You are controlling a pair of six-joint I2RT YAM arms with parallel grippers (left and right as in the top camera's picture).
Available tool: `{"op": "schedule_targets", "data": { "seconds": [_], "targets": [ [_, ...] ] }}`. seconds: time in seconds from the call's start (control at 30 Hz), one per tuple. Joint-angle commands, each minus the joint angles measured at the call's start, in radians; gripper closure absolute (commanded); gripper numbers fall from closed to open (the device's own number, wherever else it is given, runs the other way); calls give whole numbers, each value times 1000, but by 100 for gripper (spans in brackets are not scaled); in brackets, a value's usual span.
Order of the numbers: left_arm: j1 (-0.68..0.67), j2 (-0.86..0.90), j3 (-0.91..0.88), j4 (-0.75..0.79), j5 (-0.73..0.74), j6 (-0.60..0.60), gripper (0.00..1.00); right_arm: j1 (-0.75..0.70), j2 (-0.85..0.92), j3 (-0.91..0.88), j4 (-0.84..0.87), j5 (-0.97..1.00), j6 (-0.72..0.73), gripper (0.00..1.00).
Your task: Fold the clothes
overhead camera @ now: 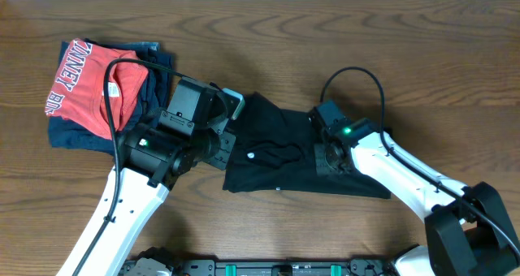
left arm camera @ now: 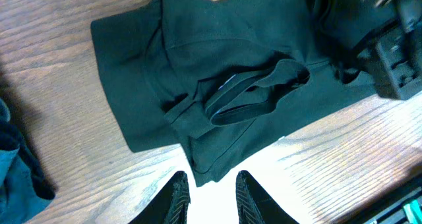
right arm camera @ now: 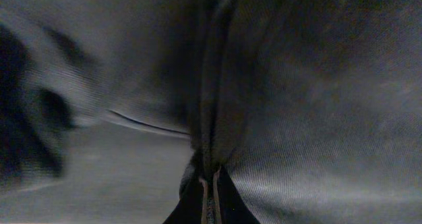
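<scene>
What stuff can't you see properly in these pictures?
- Right wrist: dark, blurry black shirt fabric fills the view above the shut right gripper, so the table around it is hidden.
- Overhead: the left arm covers the black shirt's left edge.
- Overhead: the red shirt is folded, so its lettering cannot be read whole.
- Left wrist: the navy garment is cut off by the left edge.

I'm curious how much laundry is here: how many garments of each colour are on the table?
Black: 1, the soft black short-sleeved shirt
Red: 1, the red fabric shirt with white lettering
Navy: 1, the navy blue fabric garment
Total: 3
</scene>
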Motion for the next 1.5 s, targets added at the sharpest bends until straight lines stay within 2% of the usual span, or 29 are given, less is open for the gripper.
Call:
{"op": "schedule_targets", "data": {
  "seconds": [0.0, 0.23, 0.43, 0.5, 0.53, 0.63, 0.87, 1.2, 1.47],
  "targets": [
    [2, -8, 6, -5, -24, -4, 74, 35, -24, 34, -1, -78, -24, 99],
    [2, -8, 6, -5, -32, -4, 74, 130, -23, 34, 30, -73, -23, 98],
    [2, -8, 6, -5, -32, -4, 74, 138, -23, 34, 64, -74, 5, 98],
    [2, -8, 6, -5, -32, -4, 74, 138, -23, 34, 71, -81, -2, 84],
    [2, -8, 6, -5, -32, -4, 74, 138, -23, 34, 79, -98, -21, 75],
    [2, -8, 6, -5, -32, -4, 74, 138, -25, 36, 87, -127, -74, 70],
    [2, -8, 6, -5, -32, -4, 73, 87, -74, 66, 51, 60, -20, 37],
    [2, -8, 6, 2, -32, -4, 72, -53, 11, 66, 197, 69, -20, 37],
    [2, -8, 6, -2, -32, -5, 72, -67, 156, 66, 315, 75, -94, 39]
  ]
}}
